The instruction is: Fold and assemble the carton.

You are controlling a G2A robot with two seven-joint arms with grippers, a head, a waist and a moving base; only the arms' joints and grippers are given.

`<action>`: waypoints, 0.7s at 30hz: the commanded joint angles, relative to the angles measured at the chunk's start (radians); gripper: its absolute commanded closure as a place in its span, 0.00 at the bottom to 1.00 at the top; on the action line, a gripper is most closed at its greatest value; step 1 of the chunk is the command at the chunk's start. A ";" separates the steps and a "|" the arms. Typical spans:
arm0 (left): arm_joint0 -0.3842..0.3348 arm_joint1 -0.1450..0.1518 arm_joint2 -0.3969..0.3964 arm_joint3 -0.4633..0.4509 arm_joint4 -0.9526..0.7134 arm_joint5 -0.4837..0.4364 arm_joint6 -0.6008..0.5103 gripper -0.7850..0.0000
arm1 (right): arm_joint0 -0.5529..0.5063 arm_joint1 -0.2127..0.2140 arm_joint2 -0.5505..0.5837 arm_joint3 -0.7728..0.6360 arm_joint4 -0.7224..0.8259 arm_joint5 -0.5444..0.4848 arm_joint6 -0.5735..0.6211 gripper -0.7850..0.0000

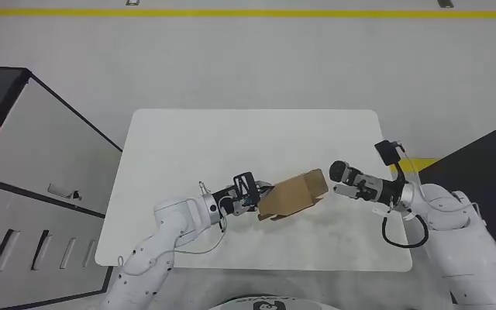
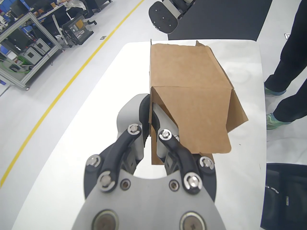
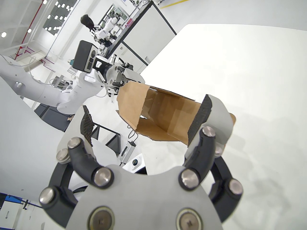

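Carton (image 1: 293,194): brown, half-formed, flaps loose, over the near middle of the white table (image 1: 256,132), seemingly lifted clear.
Left gripper (image 2: 150,114): fingers pinching one side-wall edge of it.
Right gripper (image 3: 145,120): fingers spread wide, just off the open end, not touching.
Room: pale grey floor (image 1: 232,62), yellow line (image 1: 248,12) beyond the table.

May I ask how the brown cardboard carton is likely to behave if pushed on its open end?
Probably light: the left claw alone grips the brown cardboard carton by one thin wall. Likely floppy: its end is open and its flaps hang loose, so a push may skew it.
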 commanded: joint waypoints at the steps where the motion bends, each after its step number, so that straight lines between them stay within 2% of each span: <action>1: -0.010 0.004 -0.007 0.004 -0.009 -0.030 -0.001 1.00 | 0.016 0.009 -0.019 0.005 0.065 0.031 0.032 0.00; 7: -0.028 0.011 -0.016 0.007 -0.070 -0.073 -0.013 1.00 | 0.085 0.045 -0.077 0.049 0.267 0.176 0.178 0.00; 11: -0.041 0.012 -0.014 0.019 -0.122 -0.073 -0.027 1.00 | 0.125 0.064 -0.114 0.081 0.336 0.233 0.234 0.00; 21: -0.050 0.015 -0.010 0.016 -0.133 -0.042 -0.036 1.00 | 0.124 0.064 -0.142 0.059 0.332 0.251 0.241 0.00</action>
